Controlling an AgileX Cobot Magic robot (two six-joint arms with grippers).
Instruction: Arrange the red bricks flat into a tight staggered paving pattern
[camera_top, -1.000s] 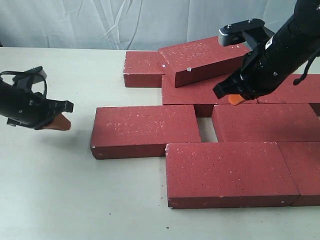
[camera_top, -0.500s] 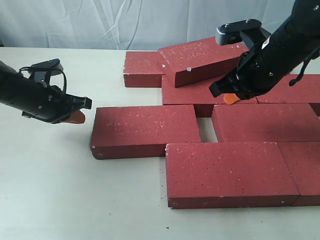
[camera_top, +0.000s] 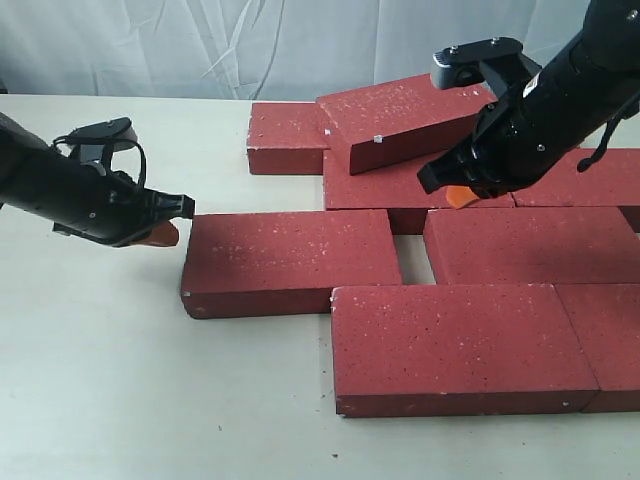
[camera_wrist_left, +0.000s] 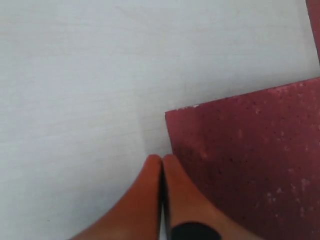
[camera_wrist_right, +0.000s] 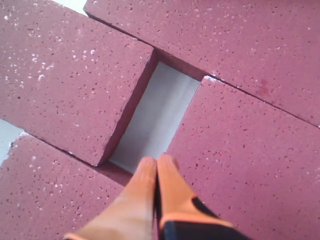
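Several red bricks lie flat on the pale table (camera_top: 90, 380). One more red brick (camera_top: 405, 120) rests tilted across the back row. The middle-left brick (camera_top: 290, 260) is separated from the middle-right brick (camera_top: 530, 245) by a gap (camera_top: 412, 258). My left gripper (camera_top: 165, 233) is shut and empty, its orange fingertips (camera_wrist_left: 172, 167) right at that brick's (camera_wrist_left: 250, 160) left end. My right gripper (camera_top: 458, 196) is shut and empty, hovering low over the back of the gap (camera_wrist_right: 155, 115), with its fingertips (camera_wrist_right: 167, 167) by the edge of a brick (camera_wrist_right: 250, 165).
A long front brick (camera_top: 455, 345) lies flush against another (camera_top: 610, 340) at the right edge. A flat back-left brick (camera_top: 288, 135) sits beside the tilted one. A crumpled white backdrop (camera_top: 200, 45) closes the far side. Bare table spreads to the left and front.
My left arm has edged a little to the right until its shut tips reached the middle-left brick's end. The right arm shifted slightly left and now holds still.
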